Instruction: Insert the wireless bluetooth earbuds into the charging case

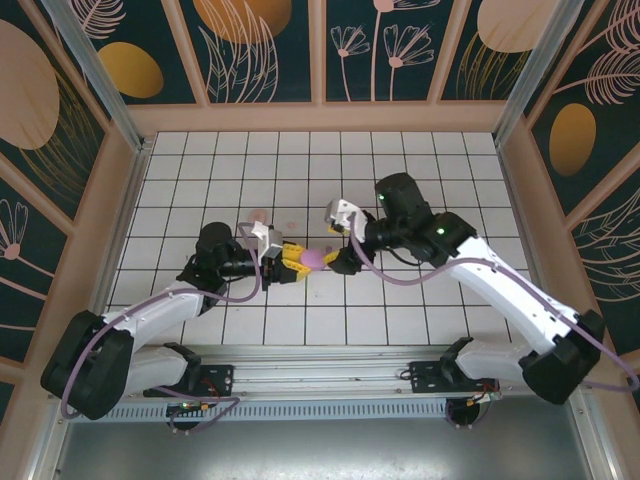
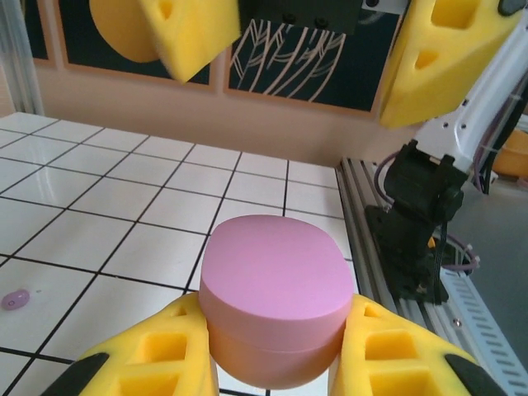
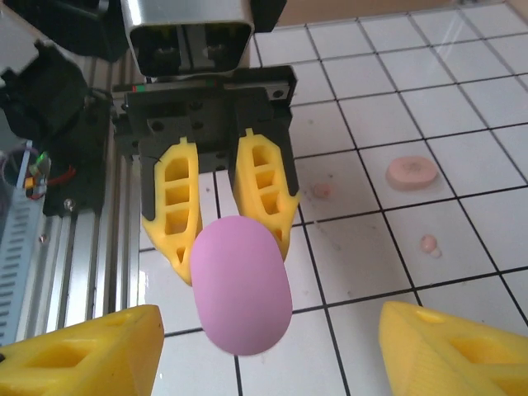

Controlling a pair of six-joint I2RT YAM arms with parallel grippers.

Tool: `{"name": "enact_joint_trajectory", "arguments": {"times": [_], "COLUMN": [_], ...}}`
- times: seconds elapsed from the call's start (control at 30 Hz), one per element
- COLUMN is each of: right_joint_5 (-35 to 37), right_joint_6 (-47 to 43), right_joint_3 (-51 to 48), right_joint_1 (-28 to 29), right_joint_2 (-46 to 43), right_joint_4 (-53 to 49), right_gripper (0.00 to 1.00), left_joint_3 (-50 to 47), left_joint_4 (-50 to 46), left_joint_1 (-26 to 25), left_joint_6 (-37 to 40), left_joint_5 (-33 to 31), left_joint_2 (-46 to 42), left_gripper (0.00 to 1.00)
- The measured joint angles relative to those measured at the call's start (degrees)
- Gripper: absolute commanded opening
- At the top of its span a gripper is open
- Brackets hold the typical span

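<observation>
Left gripper (image 2: 276, 334) pinches closed oval pink plastic charging case (image 2: 276, 280) between 2 yellow fingers (image 2: 157, 355); right gripper (image 3: 268, 338) spread, facing it. 1 small purple earbud (image 2: 15, 299) lies on white tiles (image 2: 124, 194).

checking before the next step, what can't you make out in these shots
Inside of the charging case: left wrist view, lid shut, so any buds within are hidden.
Case underside: left wrist view, covered by the left pincer.
Earbuds on the tiles: top view, too small to tell exact shape.
Right pincer: right wrist view, mostly cut by the bottom edge.
</observation>
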Motion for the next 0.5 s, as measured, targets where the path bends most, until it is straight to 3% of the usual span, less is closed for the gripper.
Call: {"name": "enact_joint_trajectory", "arguments": {"times": [0.2, 0.5], "right_joint_5": [-1.18, 1.29], "right_joint_6": [7.65, 7.87], "right_joint_3": [-6.23, -7.41], "right_joint_1": [-1.33, 0.52], "right_joint_2": [-4.66, -3.41], "right_joint_4": [7.87, 10.27], "right_gripper": [0.72, 0.72], "left_joint_3": [0.13, 1.90], "left_joint_4": [3.04, 1.38], "left_joint_1": [0.00, 0.00], "left_joint_6": [-5.55, -5.60], "left_joint_5": [-1.81, -2.82], "left_joint_2": [-0.85, -5.14], "left_gripper": [0.04, 0.05]}}
